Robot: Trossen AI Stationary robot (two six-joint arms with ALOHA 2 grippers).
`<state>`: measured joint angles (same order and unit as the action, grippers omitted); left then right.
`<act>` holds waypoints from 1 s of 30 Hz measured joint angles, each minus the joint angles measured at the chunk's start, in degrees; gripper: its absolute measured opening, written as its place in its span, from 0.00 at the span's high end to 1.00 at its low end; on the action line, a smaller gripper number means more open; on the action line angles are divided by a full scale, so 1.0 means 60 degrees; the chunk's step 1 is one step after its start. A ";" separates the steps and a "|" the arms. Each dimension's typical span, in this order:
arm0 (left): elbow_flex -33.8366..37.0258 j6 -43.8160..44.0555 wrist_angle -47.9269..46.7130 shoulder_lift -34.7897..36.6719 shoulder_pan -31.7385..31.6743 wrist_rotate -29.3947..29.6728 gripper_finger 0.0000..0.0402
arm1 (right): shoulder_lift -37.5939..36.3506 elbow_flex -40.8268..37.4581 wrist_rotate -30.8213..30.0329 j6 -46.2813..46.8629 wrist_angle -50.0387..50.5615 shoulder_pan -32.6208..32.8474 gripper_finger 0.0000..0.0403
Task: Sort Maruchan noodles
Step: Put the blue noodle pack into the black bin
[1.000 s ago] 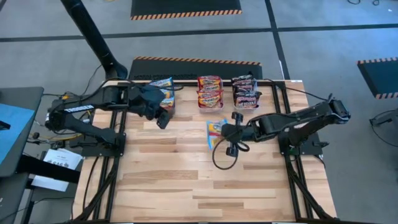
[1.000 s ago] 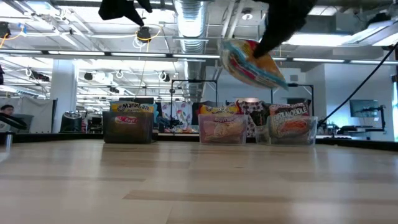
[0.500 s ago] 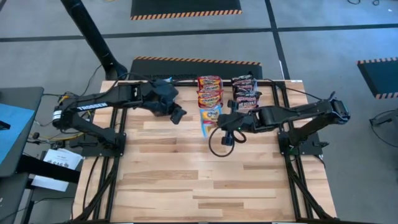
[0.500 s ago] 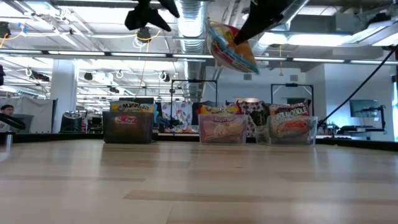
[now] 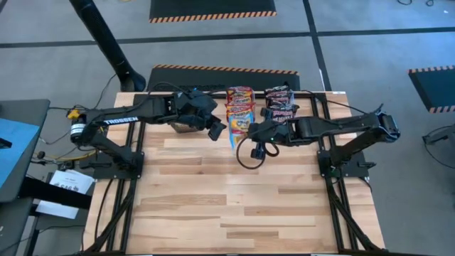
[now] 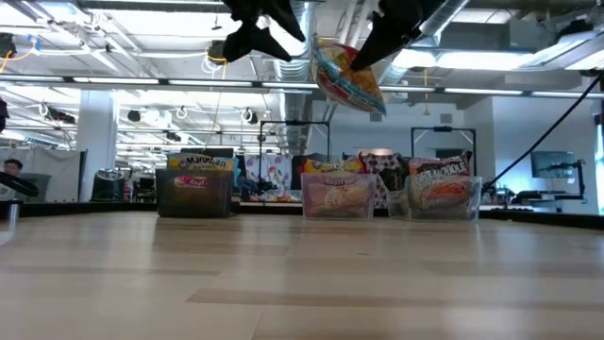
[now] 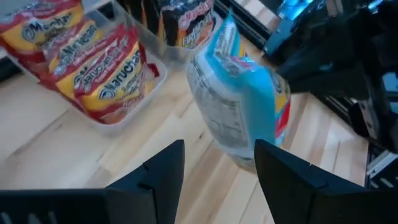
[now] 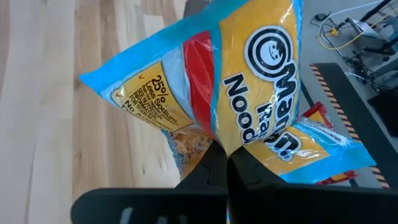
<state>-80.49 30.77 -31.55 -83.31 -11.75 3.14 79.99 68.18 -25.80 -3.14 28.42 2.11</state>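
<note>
Blue-and-yellow noodle packet [image 5: 237, 130] hangs clamped in the right gripper [image 5: 250, 130], pinched by its edge above the table [image 5: 213, 199]. Just beside it, the left gripper [image 5: 215, 129] faces the packet with fingers spread, empty. Beyond sit bins of red packets [image 5: 240, 104] and black packets [image 5: 280, 105].

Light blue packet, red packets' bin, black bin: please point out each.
light blue packet [image 8: 249, 81]: right wrist view, yellow front.
red packets' bin [image 6: 336, 199]: low view, clear front wall.
black bin [image 6: 196, 196]: low view, front wall.
</note>
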 joint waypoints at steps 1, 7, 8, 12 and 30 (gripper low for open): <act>0.0000 -0.0053 0.0039 -0.0028 0.0000 -0.0027 0.55 | 0.0000 0.0000 0.0000 0.0000 -0.0001 -0.0015 0.99; 0.0006 -0.0247 0.0635 -0.0168 0.0000 -0.0088 0.55 | 0.0000 0.0000 0.0000 0.0002 -0.0076 -0.0149 0.99; -0.0006 -0.0251 0.0898 -0.0191 0.0000 -0.0091 0.55 | 0.0000 0.0000 0.0002 -0.0011 -0.0071 -0.0186 0.99; -0.0004 -0.0393 0.1265 -0.0216 -0.0025 -0.0219 0.55 | 0.0000 0.0000 0.0000 -0.0033 -0.0131 -0.0201 0.99; -0.0004 -0.0453 0.1471 -0.0214 -0.0124 -0.0186 0.55 | 0.0000 0.0000 0.0035 -0.0328 -0.0772 0.0117 0.99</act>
<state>-80.51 28.05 -22.72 -84.60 -12.49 2.03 79.99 68.18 -25.59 -5.10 23.79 2.82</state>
